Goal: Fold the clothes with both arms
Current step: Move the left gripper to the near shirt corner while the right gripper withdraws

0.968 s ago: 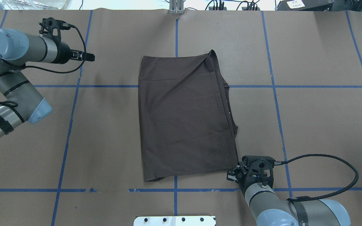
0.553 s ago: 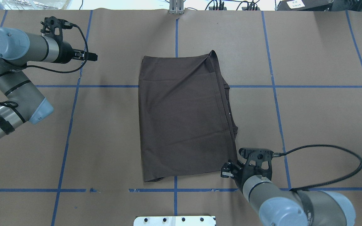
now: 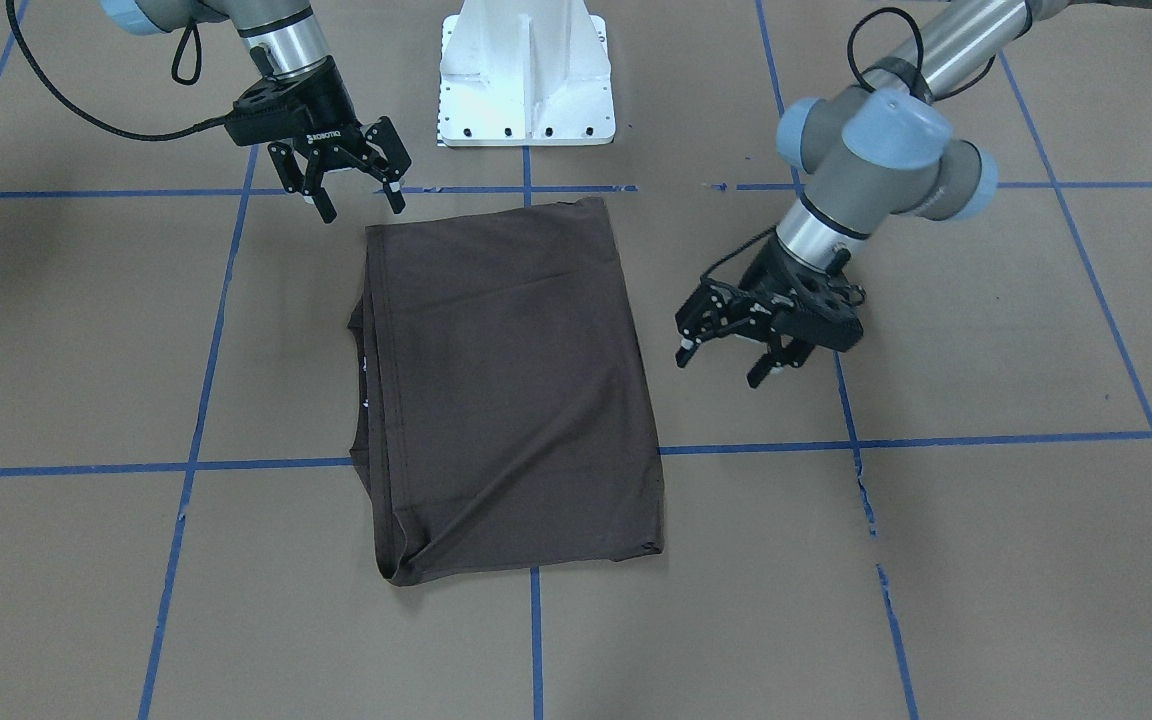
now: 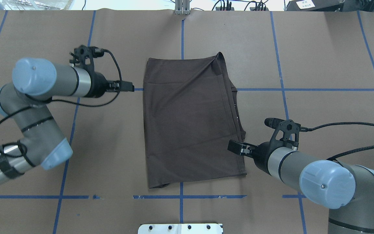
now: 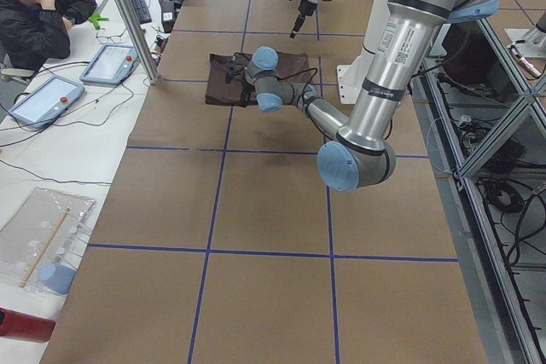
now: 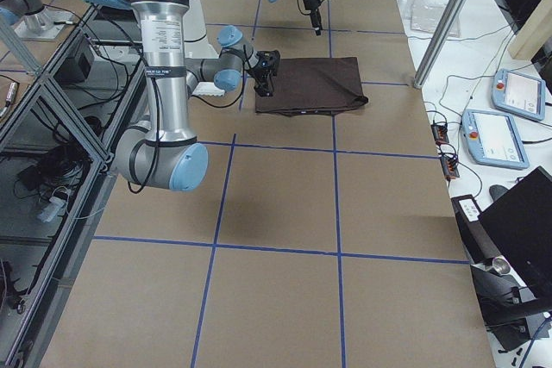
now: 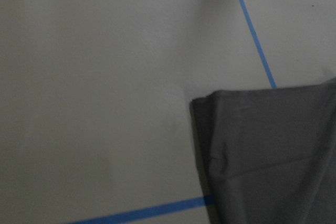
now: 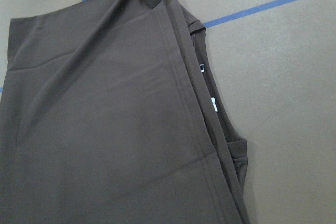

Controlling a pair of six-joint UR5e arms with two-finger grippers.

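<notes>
Brown-papered table [image 4: 320, 65] bears one folded T-shirt [image 4: 190, 120], lying flat.

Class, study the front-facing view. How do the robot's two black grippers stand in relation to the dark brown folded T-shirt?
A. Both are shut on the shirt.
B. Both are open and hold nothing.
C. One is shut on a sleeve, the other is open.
B: the left gripper and the right gripper both show spread fingers with nothing between them, while the dark brown folded T-shirt lies flat and unheld.

Robotics lab. Table [image 5: 264, 202]: brown paper cover, blue tape grid [image 4: 28, 196]. Beside the table: two teach pendants [image 5: 109, 63], seated person [image 5: 38, 19], aluminium post [image 5: 130, 19], loose cables [image 5: 503, 195].
</notes>
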